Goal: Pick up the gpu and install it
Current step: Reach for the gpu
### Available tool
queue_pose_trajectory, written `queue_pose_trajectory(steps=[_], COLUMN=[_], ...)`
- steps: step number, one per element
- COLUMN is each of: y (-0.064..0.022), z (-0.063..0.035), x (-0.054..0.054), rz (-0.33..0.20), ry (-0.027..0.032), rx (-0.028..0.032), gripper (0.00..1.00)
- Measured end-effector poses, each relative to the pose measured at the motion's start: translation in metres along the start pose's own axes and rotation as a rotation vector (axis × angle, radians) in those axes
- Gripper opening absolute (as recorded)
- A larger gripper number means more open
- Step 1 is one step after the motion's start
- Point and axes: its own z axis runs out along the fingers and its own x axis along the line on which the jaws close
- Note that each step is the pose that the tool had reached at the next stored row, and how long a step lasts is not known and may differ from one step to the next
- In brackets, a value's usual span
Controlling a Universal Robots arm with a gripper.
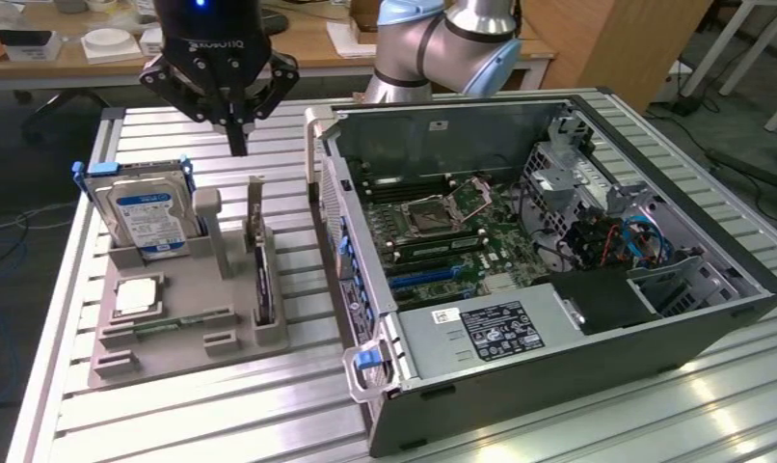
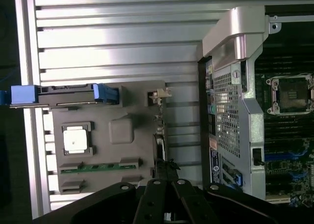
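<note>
Exterior view: gripper (image 1: 238,143) is pinched fully closed, nothing in it, hanging above the gpu (image 1: 261,280) standing on edge in the grey holder (image 1: 199,289).

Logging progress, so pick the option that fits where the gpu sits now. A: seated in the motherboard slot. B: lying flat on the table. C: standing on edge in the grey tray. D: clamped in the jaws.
C: the gpu stands on edge in the grey tray beside the open case, with the shut jaws empty above the tray.
</note>
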Motion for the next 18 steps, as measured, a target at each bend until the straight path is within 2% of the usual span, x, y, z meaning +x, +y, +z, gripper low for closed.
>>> queue_pose_trajectory(steps=[13, 18], y=[-0.0011, -0.0011], z=[-0.0004, -0.0004], x=[0.014, 0.015], rz=[0.0, 0.0], ry=[0.0, 0.0], rx=[0.0, 0.0], gripper=[0.1, 0.1])
